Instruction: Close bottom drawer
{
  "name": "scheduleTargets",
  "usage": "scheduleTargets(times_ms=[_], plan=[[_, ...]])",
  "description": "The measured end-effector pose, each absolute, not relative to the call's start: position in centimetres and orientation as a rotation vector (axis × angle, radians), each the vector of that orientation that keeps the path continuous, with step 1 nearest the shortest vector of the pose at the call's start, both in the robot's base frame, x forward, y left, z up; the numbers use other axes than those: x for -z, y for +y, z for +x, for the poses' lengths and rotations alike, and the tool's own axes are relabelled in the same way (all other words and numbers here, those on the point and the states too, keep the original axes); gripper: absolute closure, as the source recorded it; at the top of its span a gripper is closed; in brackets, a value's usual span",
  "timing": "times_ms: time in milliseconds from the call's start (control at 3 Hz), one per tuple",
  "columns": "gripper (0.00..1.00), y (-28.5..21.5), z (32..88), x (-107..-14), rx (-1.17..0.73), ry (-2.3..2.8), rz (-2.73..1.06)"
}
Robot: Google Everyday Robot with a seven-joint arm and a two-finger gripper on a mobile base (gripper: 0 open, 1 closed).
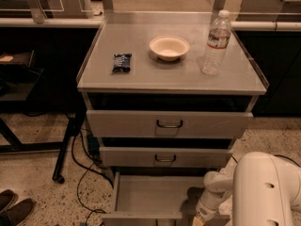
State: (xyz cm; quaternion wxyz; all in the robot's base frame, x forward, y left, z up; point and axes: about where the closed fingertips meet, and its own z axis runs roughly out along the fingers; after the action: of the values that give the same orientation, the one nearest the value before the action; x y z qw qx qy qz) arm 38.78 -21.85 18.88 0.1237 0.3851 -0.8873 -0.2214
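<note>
the bottom drawer (149, 193) is sticking far out near the floor, so its flat tray is showing; the two drawers above it are sitting almost pushed in; the gripper (202, 214) is hanging low by the drawer's front right corner, likely getting ready to push it in; i cannot tell how wide it is spread or if it is gripping anything; a bowl (169, 47) and a water bottle (215, 44) are resting on the counter (141, 76), out of the way.

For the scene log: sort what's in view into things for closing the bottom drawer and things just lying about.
Job: bottom drawer, pulled out; gripper, low by the drawer's right front.
Lying about: bowl, water bottle and dark packet on the cabinet top; shoes.
</note>
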Motion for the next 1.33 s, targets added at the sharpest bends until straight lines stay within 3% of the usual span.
scheduleTargets(times_ms=[1000,1333], plan=[[1.00,-21.94,40.03,-17.83,0.633,-2.648,1.089],[0.81,-21.94,40.03,-17.83,0.633,-2.648,1.089]])
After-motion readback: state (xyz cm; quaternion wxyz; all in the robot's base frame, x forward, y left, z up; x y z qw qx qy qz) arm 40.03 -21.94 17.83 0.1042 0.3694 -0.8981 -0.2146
